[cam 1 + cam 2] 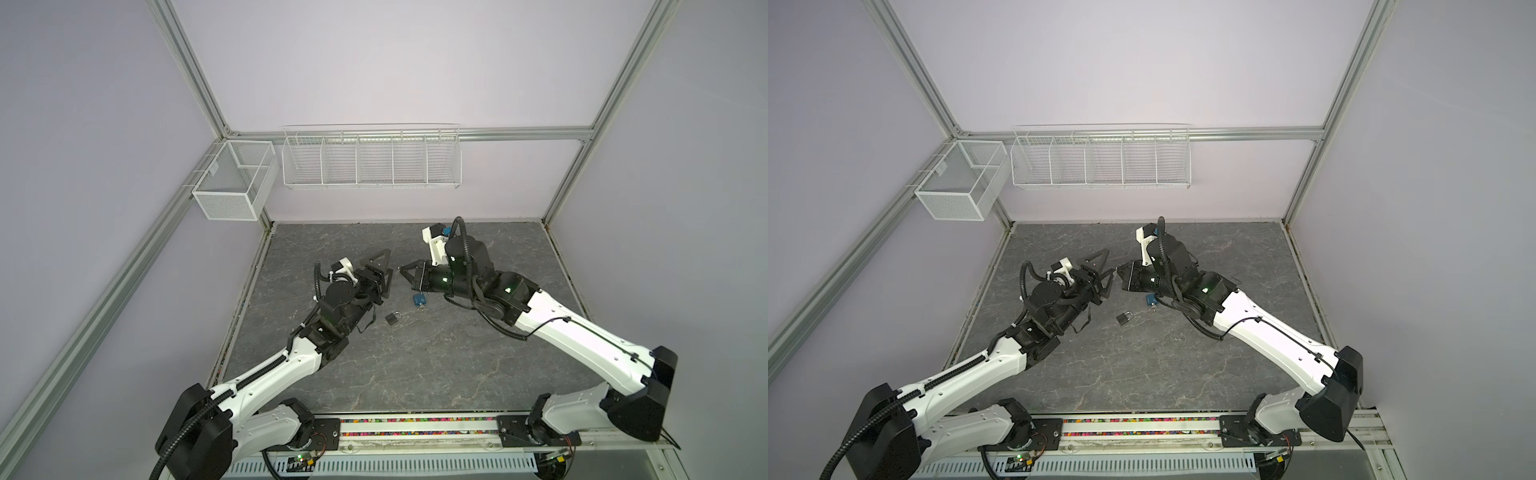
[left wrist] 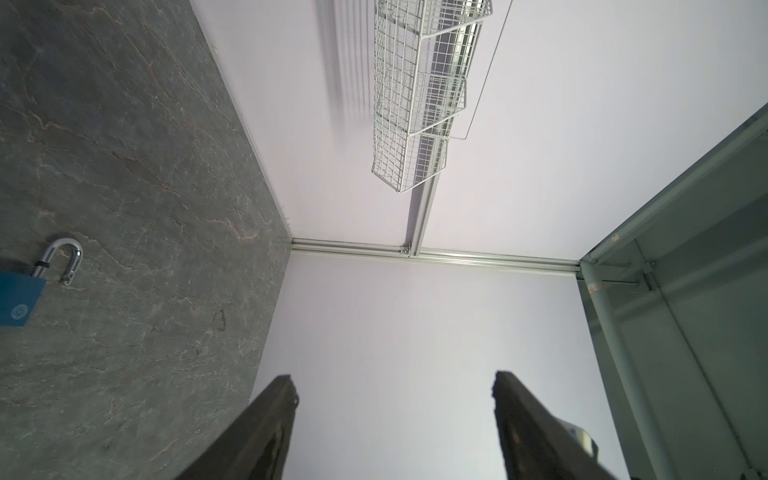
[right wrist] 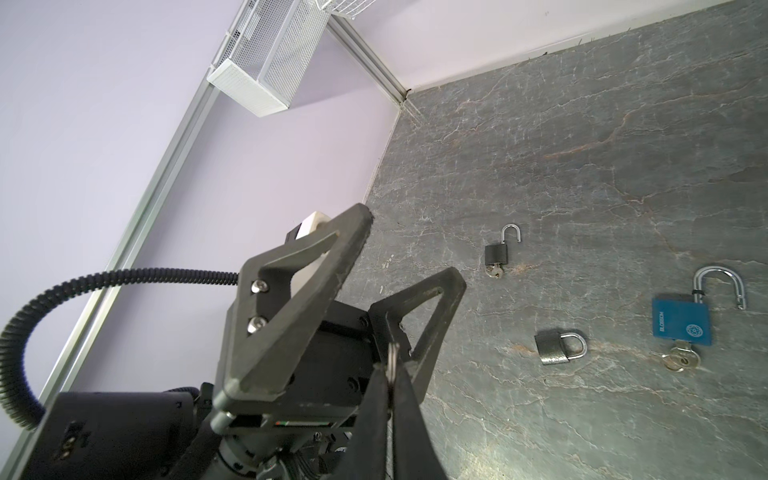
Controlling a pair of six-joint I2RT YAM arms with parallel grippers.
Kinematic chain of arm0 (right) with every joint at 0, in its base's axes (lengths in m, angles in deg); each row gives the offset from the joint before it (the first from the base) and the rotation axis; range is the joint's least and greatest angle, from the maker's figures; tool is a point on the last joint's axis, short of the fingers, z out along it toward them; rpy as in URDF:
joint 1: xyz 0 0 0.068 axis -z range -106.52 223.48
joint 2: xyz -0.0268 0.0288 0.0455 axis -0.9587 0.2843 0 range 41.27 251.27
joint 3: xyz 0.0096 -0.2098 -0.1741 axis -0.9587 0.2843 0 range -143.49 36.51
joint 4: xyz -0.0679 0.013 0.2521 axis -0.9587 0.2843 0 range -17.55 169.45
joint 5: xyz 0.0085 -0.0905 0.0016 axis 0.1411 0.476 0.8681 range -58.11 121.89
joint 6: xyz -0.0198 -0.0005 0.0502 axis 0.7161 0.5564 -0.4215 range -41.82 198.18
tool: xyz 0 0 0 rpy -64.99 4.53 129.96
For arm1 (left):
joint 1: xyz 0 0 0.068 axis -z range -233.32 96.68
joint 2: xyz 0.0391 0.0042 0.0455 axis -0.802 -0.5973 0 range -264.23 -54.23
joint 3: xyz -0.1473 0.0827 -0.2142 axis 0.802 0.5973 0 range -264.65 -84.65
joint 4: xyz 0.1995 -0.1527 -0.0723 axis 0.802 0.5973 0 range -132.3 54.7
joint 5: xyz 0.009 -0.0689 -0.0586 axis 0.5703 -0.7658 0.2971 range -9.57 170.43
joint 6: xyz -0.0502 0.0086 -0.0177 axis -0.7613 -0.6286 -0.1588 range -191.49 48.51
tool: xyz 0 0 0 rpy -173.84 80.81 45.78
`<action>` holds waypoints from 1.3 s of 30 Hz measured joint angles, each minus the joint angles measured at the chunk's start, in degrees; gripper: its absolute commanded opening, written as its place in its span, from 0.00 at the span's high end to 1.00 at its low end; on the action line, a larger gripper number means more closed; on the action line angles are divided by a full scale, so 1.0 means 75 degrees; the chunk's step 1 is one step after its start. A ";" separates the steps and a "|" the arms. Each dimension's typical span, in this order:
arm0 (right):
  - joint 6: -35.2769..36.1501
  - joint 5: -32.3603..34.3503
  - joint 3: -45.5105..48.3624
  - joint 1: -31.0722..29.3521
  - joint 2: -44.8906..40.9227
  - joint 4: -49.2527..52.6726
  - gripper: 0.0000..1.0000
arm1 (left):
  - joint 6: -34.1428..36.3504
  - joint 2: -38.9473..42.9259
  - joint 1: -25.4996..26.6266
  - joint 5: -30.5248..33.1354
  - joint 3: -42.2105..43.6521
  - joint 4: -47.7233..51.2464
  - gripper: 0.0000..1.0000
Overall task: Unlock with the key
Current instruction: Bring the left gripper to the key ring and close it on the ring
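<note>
Lilac walls and an aluminium frame close in a grey, stone-patterned tabletop [image 1: 415,365]. A long wire basket [image 1: 371,160] and a mesh box [image 1: 232,183] hang on the walls above it.

Three padlocks lie flat on the tabletop, as the right wrist view shows. The blue padlock [image 3: 681,322] has its shackle swung open and a key [image 3: 681,359] sticking out of its base. The small black padlock [image 3: 496,253], farther off, is also open with a key in it. Between them, nearer the blue one, lies the grey padlock [image 3: 555,348] with its shackle closed and no key in it.

In both top views the blue padlock sits just beside the right arm's wrist, and the grey padlock lies apart from it towards the left arm.

The left end effector [image 2: 392,380] is held above the tabletop with its jaws spread wide and nothing between them. The right end effector [image 3: 392,368] faces it, tip close to tip, and is closed tight. A thin piece of metal [image 3: 392,353] is pinched between its fingertips. Whether it is a key cannot be told, as the fingers hide the rest.
</note>
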 measured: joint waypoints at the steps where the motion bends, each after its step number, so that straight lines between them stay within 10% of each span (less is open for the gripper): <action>1: -0.0006 0.0026 -0.0085 0.0000 0.0017 0.0073 0.93 | 0.0219 0.0000 0.0000 -0.0032 -0.0026 0.0047 0.28; 21: -0.0192 0.0265 -0.1376 0.0239 0.0029 0.1859 0.93 | 0.9014 0.0819 0.0000 -0.2448 0.0796 -0.1166 0.45; 32: 0.0003 -0.0367 -0.1848 0.0297 0.0192 0.2468 0.93 | 1.1074 0.0067 0.0000 -0.3462 0.0513 -0.1728 0.44; 39: 0.0070 -0.0621 -0.1851 0.0300 0.0195 0.2605 0.93 | 1.1363 -0.0291 0.0000 -0.3861 0.0242 -0.1923 0.63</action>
